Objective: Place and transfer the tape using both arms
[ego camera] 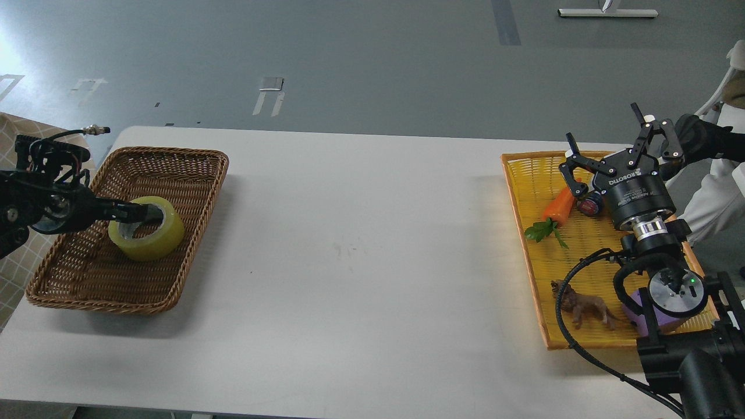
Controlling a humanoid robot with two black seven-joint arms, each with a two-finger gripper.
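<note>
The yellow tape roll (148,237) lies almost flat on the floor of the brown wicker basket (186,169) at the table's left. My left gripper (139,214) reaches in from the left. Its fingers lie across the roll's near wall and into the core, shut on the tape. My right gripper (602,125) is open and empty. It points up and away over the far end of the yellow tray (524,192) at the table's right.
The yellow tray holds a toy carrot (559,205) with green leaves, a small dark round thing (589,203), a brown toy animal (585,305) and a purple block (640,317). A person in white (722,192) stands at the far right. The white table (361,244) lies between basket and tray.
</note>
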